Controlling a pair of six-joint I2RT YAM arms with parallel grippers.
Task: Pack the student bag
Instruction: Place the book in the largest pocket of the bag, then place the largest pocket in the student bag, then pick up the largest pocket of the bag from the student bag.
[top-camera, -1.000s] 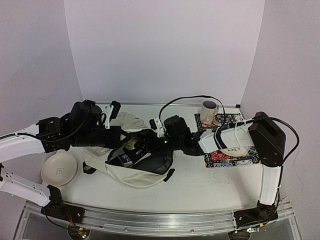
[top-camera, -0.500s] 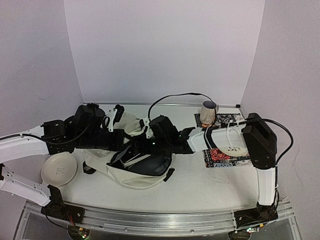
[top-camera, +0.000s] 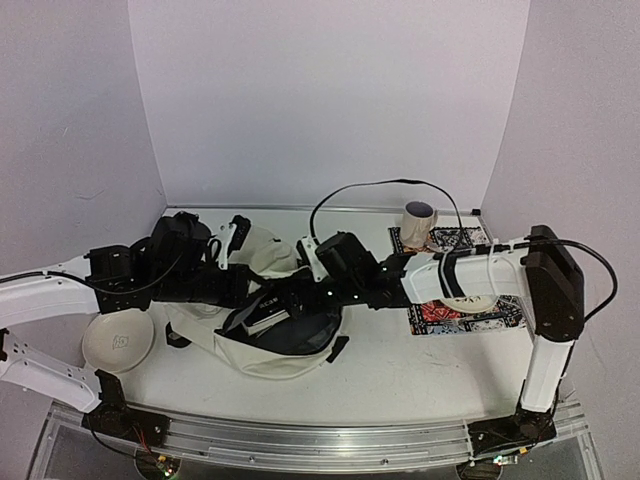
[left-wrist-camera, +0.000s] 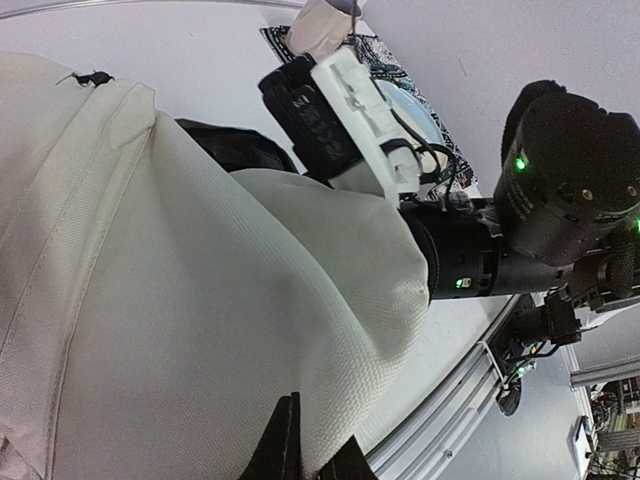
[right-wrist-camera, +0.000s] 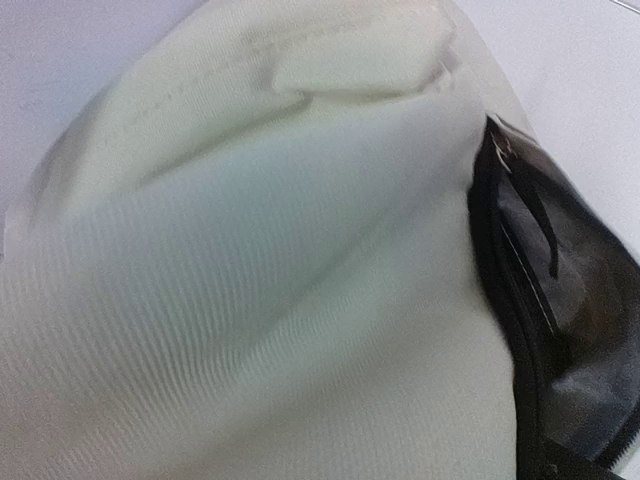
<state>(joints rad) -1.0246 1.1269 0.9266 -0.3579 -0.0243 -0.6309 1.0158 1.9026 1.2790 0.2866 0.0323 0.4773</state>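
Note:
The cream student bag (top-camera: 275, 355) lies open at the table's centre left, its dark lining showing. A dark flat item with a white label (top-camera: 262, 312) lies in the opening. My left gripper (top-camera: 238, 283) is at the bag's upper left edge. In the left wrist view it (left-wrist-camera: 315, 455) is shut on a fold of the bag's cream fabric (left-wrist-camera: 200, 300), holding it up. My right gripper (top-camera: 296, 288) reaches into the opening from the right. Its fingers are hidden. The right wrist view shows only cream fabric (right-wrist-camera: 250, 280) and the dark opening (right-wrist-camera: 560, 330).
A white bowl (top-camera: 118, 338) sits at the near left. A mug (top-camera: 418, 222) and a white plate (top-camera: 470, 298) stand on the patterned red-blue mat (top-camera: 440, 315) at the right. A black cable arcs above the right arm.
My right gripper pushed left and deeper into the bag's opening, then drew back a little to the right. The dark item now lies lower in the bag. My left gripper still holds the fabric.

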